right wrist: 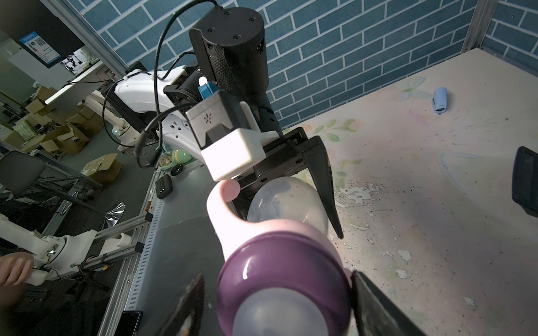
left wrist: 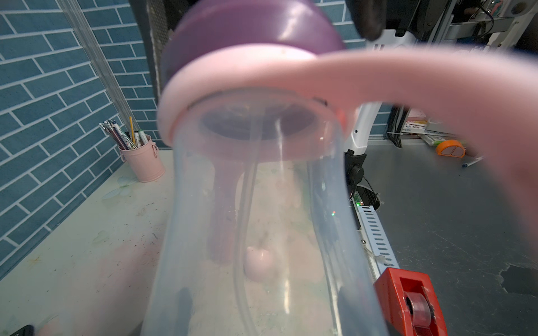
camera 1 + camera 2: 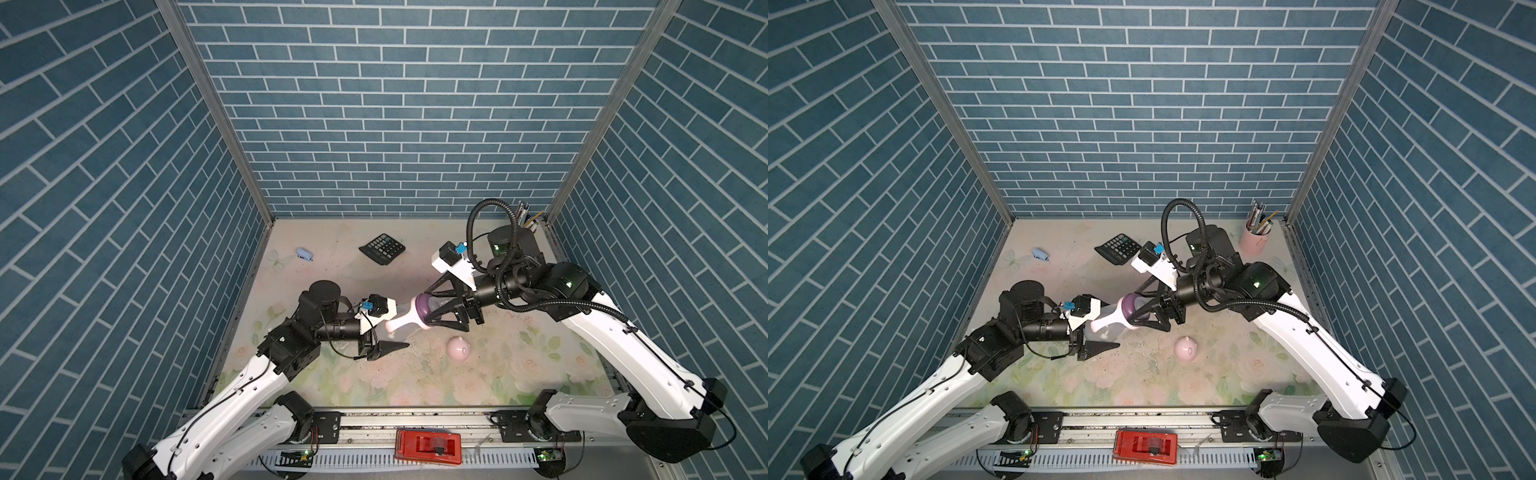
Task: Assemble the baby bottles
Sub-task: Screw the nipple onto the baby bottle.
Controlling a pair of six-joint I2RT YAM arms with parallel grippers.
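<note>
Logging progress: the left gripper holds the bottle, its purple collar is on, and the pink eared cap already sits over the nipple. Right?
No: the pink eared cap lies on the table, apart from the bottle, as both top views show. The rest stands.

Left arm (image 3: 245,378) and right arm (image 3: 598,320): white shells, black joints. Ribbed black hose (image 3: 470,226) beside the camera (image 3: 446,257); blue plug (image 3: 460,248) on it.

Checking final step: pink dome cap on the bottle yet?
No, the pink dome cap lies alone on the table, apart from the bottle.
</note>
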